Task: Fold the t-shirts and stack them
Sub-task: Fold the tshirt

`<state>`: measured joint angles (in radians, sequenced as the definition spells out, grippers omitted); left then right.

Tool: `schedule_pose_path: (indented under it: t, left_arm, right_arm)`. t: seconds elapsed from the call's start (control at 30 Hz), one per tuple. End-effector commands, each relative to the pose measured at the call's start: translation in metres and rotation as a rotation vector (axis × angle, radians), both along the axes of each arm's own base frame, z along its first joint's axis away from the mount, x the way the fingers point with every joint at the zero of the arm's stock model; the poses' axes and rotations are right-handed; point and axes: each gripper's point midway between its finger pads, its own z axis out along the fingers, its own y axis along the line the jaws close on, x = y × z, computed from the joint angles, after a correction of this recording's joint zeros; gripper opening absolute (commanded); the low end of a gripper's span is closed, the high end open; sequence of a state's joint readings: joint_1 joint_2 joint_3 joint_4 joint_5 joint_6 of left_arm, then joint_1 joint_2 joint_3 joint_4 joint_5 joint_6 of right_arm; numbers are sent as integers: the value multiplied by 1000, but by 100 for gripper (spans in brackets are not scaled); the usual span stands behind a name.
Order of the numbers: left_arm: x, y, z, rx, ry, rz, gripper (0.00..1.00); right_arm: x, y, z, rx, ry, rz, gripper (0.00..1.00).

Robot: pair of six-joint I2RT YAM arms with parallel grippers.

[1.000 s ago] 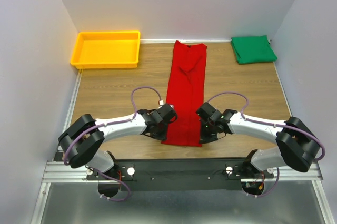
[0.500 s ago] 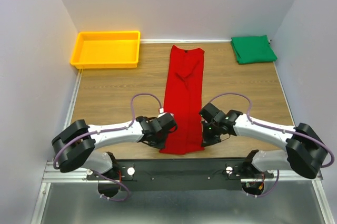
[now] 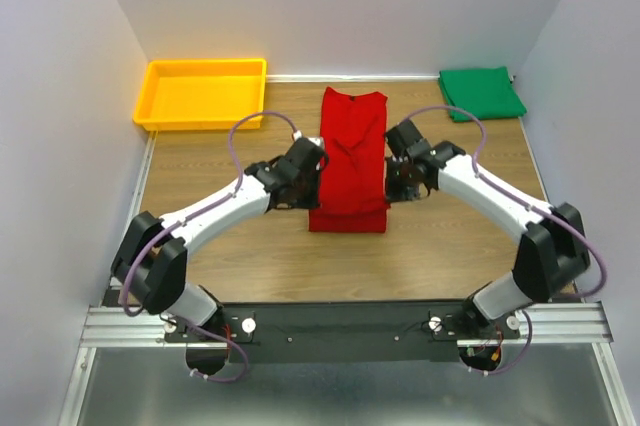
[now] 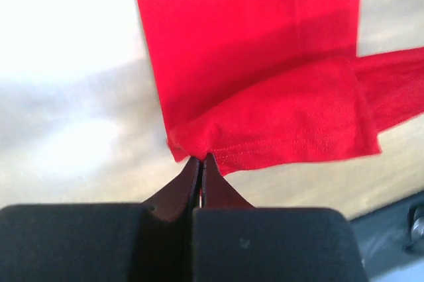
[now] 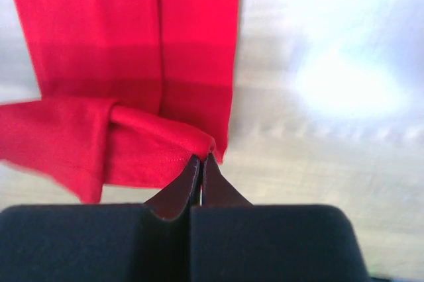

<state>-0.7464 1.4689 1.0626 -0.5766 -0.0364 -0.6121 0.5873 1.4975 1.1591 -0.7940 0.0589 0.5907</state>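
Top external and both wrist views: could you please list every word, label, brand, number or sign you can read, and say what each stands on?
No text can be read in any view.
red t-shirt: plain, no print or label showing.
green t-shirt: plain.
yellow tray: no marking visible.
left tool and right tool: black, no lettering visible.
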Motion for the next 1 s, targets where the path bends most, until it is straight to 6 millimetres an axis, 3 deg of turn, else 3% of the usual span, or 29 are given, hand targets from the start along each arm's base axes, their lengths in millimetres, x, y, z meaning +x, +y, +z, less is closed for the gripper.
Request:
schedule_pose_path:
  t: [0.0, 0.07, 0.1, 0.13, 0.17, 0.23, 0.33, 0.4, 0.47, 0.53, 0.77, 0.97]
  left_arm:
    - [59, 2, 19, 32, -134, 0, 0]
    - [77, 5, 10, 55, -131, 5, 0]
    - [93, 5, 17, 41, -153, 23, 0]
    - [101, 6, 17, 43, -157, 27, 0]
    - [109, 5, 7, 56, -150, 22, 0]
    - [129, 7, 12, 51, -172, 39, 0]
    - [155, 7, 2, 64, -173, 50, 0]
    - [171, 4, 9, 50, -195, 51, 0]
    - [184, 8, 2, 59, -189, 64, 0]
    - [196, 9, 6, 56, -204, 72, 0]
    - [222, 14, -10, 61, -202, 84, 0]
    - [235, 7, -21, 54, -212, 59, 0]
  right_arm:
    - [44, -18, -3, -112, -33, 38, 1]
    - [70, -19, 4, -108, -63, 33, 1]
    - [77, -19, -5, -114, -44, 35, 1]
    - [90, -17, 1, -102, -66, 33, 1]
    - [99, -21, 1, -104, -72, 30, 1]
    - [110, -21, -3, -98, -66, 32, 1]
    - [132, -27, -13, -104, -55, 23, 1]
    - [145, -28, -10, -87, -65, 20, 1]
    - [154, -31, -13, -86, -64, 16, 1]
    - [165, -29, -18, -80, -62, 18, 1]
    - [192, -24, -35, -67, -55, 8, 1]
    - [197, -31, -46, -78, -37, -12, 1]
